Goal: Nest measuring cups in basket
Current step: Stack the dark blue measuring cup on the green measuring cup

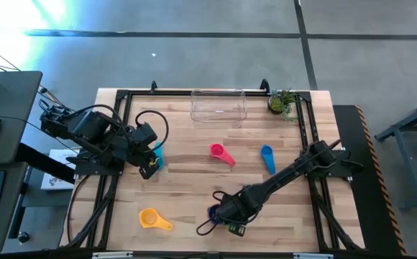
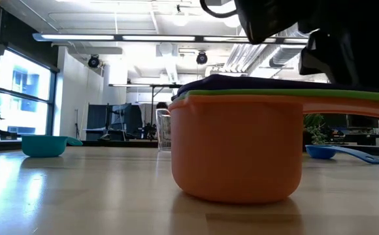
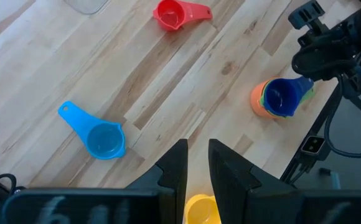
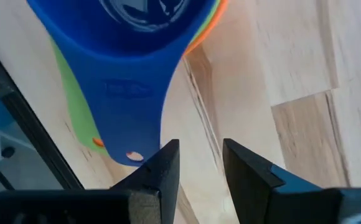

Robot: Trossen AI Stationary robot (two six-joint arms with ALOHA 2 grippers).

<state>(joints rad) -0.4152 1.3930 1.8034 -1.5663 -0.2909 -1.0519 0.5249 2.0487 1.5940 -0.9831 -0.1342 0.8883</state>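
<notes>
**High view: cups still scattered, basket empty at the far edge**

High view shows the clear basket [image 1: 218, 105] at the table's far edge, holding no cups. A nested stack [image 3: 279, 98] of orange, green and dark blue cups sits at the near edge; the right gripper [image 4: 197, 163] hovers by its handles, jaws parted, clamping nothing. The left gripper [image 3: 196, 163] hangs on the left side, jaws narrowly apart and empty. Pink [image 1: 221, 153], light blue [image 1: 267, 157], yellow [image 1: 152, 219] and teal [image 2: 44, 145] cups lie singly.

Left gripper [image 1: 151, 167] waits mid-left, fingers slightly parted and empty — right gripper [image 1: 219, 214] reaches low to bottom centre, fingers ajar.
</notes>
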